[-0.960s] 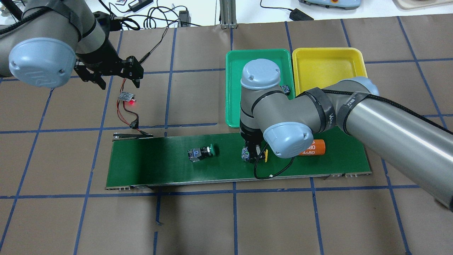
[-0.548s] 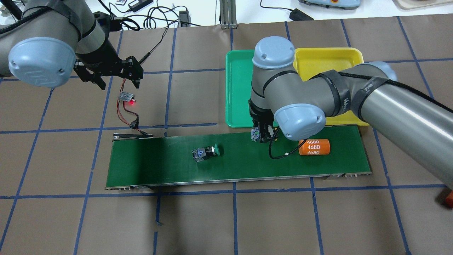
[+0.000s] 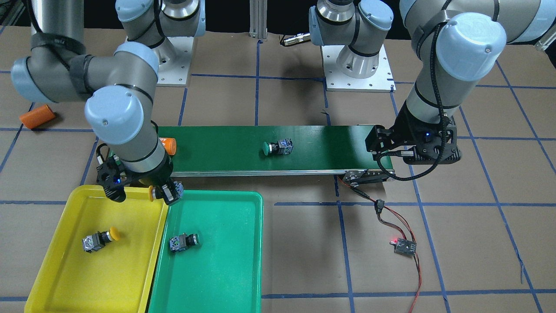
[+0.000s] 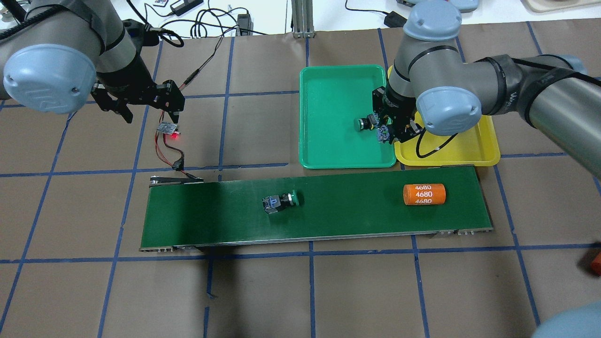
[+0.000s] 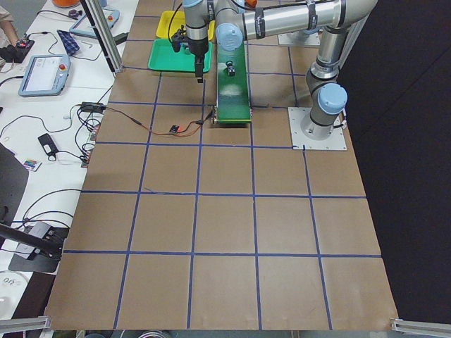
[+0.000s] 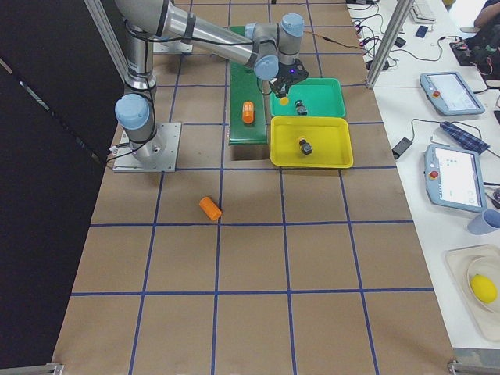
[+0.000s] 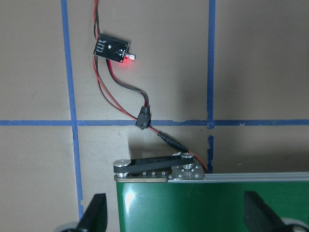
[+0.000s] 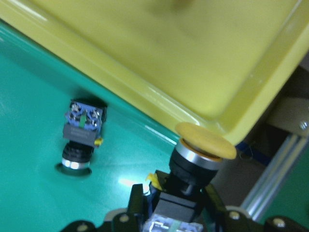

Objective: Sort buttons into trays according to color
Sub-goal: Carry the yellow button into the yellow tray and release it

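Note:
My right gripper (image 4: 389,134) is shut on a yellow-capped button (image 8: 203,151) and hangs over the seam between the green tray (image 4: 328,84) and the yellow tray (image 4: 469,146). One green-capped button (image 4: 365,123) lies in the green tray, just beside the gripper. A yellow-capped button (image 3: 100,240) lies in the yellow tray. Another green-capped button (image 4: 280,202) lies on its side on the conveyor belt (image 4: 211,220). My left gripper (image 4: 145,101) is open and holds nothing, off the belt's left end.
An orange cylinder (image 4: 424,194) lies on the belt's right part. A second orange cylinder (image 3: 37,116) lies on the table near the right arm's base. A small black circuit board (image 4: 168,128) with red wires sits under the left gripper.
The right arm lifted the yellow-capped button off the belt and carried it back to the trays' seam. The green-capped button and orange cylinder drifted right on the belt.

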Tool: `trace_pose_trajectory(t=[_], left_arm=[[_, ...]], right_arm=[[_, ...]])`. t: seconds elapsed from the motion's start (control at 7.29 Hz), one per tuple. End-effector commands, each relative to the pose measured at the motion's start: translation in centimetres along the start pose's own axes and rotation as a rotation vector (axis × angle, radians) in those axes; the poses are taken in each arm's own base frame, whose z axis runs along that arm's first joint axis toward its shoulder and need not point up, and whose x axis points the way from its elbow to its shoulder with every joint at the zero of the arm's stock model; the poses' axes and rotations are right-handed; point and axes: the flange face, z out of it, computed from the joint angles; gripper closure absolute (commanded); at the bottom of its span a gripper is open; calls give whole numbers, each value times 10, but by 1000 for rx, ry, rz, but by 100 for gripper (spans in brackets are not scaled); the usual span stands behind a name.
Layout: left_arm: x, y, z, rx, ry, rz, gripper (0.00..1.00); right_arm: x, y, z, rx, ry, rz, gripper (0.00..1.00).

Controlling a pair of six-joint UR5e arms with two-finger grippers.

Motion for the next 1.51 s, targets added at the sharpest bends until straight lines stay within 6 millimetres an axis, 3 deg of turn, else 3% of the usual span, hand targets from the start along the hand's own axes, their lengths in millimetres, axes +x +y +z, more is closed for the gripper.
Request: trace_pose_trajectory(t=[0.0,0.41,0.55,0.69,0.82,0.96,1.23,1.37], left_arm=[[-2,-5,-23,-12,-1,8,0],[2,11,-47,35,32,-10,0],[2,8,-49,51,39,-15,0],[3,2,-50,57,45,-15,0],[4,10,-51,60,54,-15,0],[5,12,-48,52,56,-15,0],[3,10,-49,56,49,-14,0],[3,9,-47,52,50,-13,0]], right_arm=[[-5,-49,43,2,43,-55,100],[4,-70,58,23,99,-103,98],[4,-76,72,8,117,-113,96],[7,-78,80,-5,130,-110,88],[6,-78,77,-2,128,-110,60],[7,-81,79,19,136,-111,1],[18,-70,47,12,156,-117,0],[26,-59,15,5,155,-121,0]])
